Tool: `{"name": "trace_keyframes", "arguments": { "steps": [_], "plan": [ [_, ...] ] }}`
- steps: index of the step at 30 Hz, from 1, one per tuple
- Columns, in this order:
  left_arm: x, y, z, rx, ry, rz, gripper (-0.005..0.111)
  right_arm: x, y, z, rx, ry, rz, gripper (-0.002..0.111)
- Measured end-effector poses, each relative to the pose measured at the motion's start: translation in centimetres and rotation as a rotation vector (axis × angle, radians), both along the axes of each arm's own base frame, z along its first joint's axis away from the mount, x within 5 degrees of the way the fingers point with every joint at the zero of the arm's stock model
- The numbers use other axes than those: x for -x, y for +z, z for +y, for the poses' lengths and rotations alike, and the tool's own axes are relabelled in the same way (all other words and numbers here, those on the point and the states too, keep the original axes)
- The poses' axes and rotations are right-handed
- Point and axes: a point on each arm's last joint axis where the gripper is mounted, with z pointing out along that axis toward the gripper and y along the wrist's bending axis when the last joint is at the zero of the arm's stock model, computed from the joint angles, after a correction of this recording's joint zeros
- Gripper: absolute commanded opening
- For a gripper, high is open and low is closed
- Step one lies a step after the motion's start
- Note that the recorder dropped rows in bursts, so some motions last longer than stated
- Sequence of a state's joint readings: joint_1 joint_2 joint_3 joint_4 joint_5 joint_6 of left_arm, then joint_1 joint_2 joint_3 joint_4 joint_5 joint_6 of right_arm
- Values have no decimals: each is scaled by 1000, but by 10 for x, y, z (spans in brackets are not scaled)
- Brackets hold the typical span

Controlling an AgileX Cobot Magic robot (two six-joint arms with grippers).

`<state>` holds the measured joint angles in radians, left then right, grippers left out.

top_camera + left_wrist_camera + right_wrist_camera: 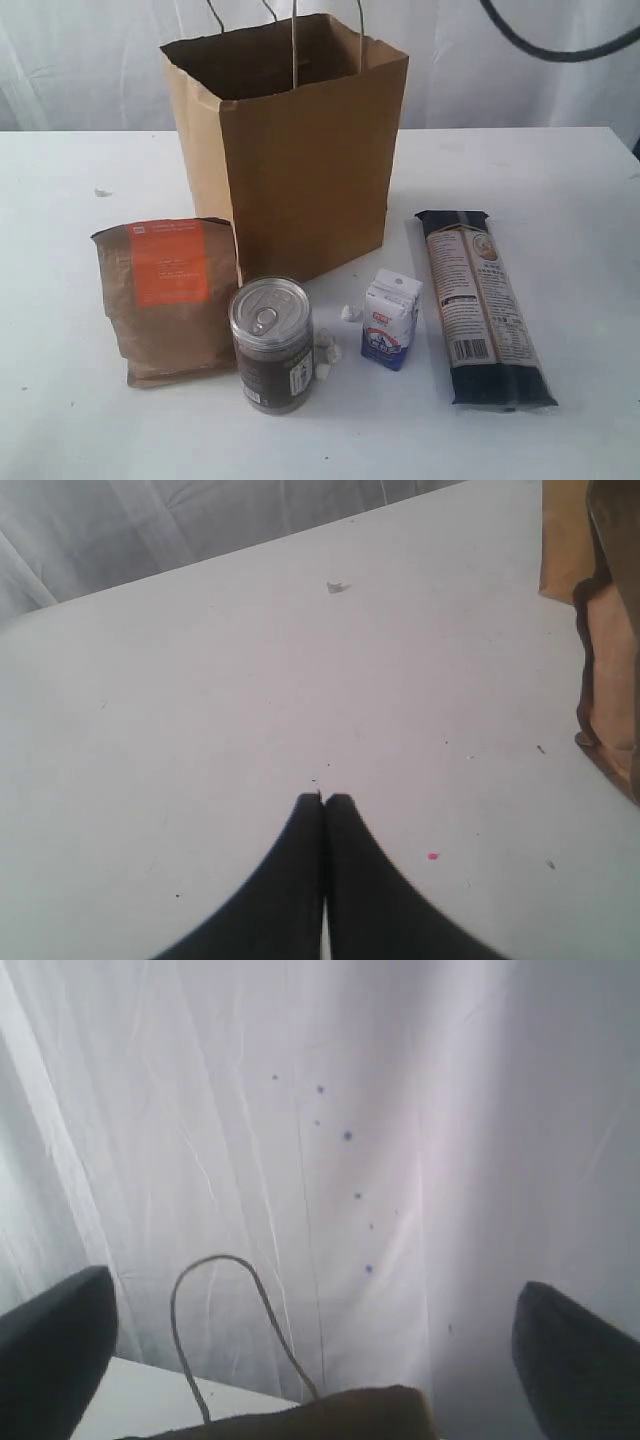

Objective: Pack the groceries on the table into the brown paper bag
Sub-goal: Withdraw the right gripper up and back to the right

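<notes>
On the table (560, 180), bare white surface lies to either side of the brown paper bag (310, 170) and runs back to the far edge, where a white curtain (80, 60) hangs.

The bag stands upright at centre rear, creased, with its mouth open and its cord handles raised.

Four items stand or lie in front of the bag:
- The brown pouch (170, 300) with the orange label is at front left, just beside the bag's corner.
- The dark pull-tab can (272, 345) stands upright, touching the pouch's side.
- The white-blue carton (392, 320) stands upright, with white crumbs (328, 350) between it and the can.
- The long dark pasta packet (482, 305) lies flat on the right, well apart from the bag.

My left gripper (323, 798) hangs over bare tabletop, jaws pressed together with nothing held.

My right gripper (315, 1290) is above the bag's rim, one cord handle (225, 1290) ahead of it. Its jaws are spread wide and hold nothing.
</notes>
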<state>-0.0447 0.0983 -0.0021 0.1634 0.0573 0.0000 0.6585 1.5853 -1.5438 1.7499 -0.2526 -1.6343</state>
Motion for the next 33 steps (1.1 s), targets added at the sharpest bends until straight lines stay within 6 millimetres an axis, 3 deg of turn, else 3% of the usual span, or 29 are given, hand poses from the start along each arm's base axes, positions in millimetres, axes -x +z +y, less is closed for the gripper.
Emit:
{"name": "trace_keyframes", "arguments": {
  "steps": [3,5,14,21,27,33],
  "plan": [
    [0,0,0,0,0,0,0,23,19,1,84,38,-91,102],
    [0,0,0,0,0,0,0,38,19,0,150,42,-115,102],
    [0,0,0,0,0,0,0,72,-20,-25,520,-206,-38,102],
    [0,0,0,0,0,0,0,105,-45,-35,639,-300,37,102],
    [0,0,0,0,0,0,0,137,-88,-11,775,-146,44,102],
    [0,0,0,0,0,0,0,187,-133,37,829,294,-23,101]
  ]
}}
